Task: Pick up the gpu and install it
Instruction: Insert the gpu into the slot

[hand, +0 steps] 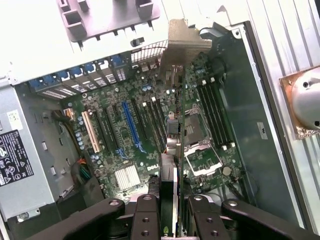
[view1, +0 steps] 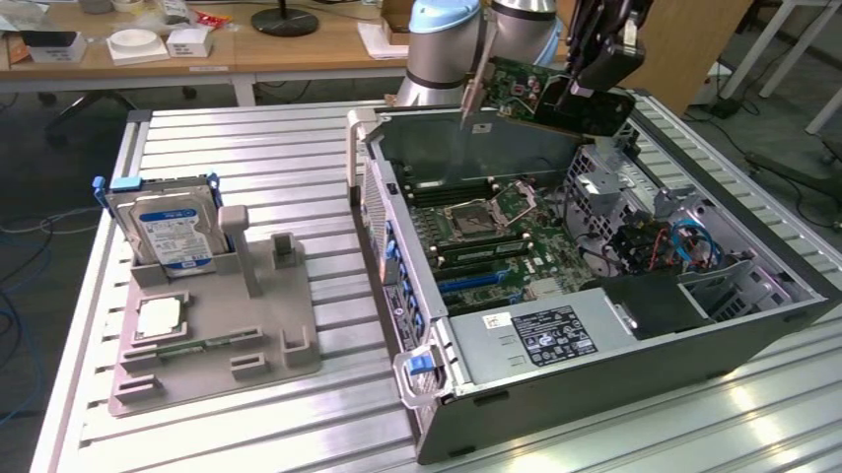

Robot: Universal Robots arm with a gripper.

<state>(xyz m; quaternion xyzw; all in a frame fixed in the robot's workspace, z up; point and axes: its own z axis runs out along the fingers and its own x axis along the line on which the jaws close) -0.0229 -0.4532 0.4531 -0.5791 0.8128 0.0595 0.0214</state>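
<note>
Closest in the wrist view, the jaws are clenched on the gpu [hand: 170, 172], which shows edge-on between the two dark fingers [hand: 146, 220] as a thin dark-and-green sliver. It runs away from them to its silvery bracket [hand: 187, 47] at the far end, so the hold looks to be on the end opposite the bracket. Judging by its thinness, the gpu should be light and stiff but fragile. The flat faces carry small parts that should not be squeezed, and the contact edge is best left untouched, so the bare rim of the board or the metal bracket seems the safest place to take it. Held at one end, a smooth flat board like this could pivot or slip in the grip if it meets resistance. Beyond the gpu lies the green motherboard [hand: 125, 145] with its row of long slots, one of them blue [hand: 131, 125], and the processor socket [hand: 200, 145] beside them. In the exterior view the gpu hangs tilted in the air above the far rim of the open computer case [view1: 593, 394], apart from the slots and not seated in any of them. To the exterior view's left of the case, a grey holder [view1: 263, 325] stands on the ribbed metal surface [view1: 263, 138] with a hard drive [view1: 165, 232] upright in it. Farthest off are the arm's base [view1: 448, 39] and wooden desks [view1: 290, 54].
</note>
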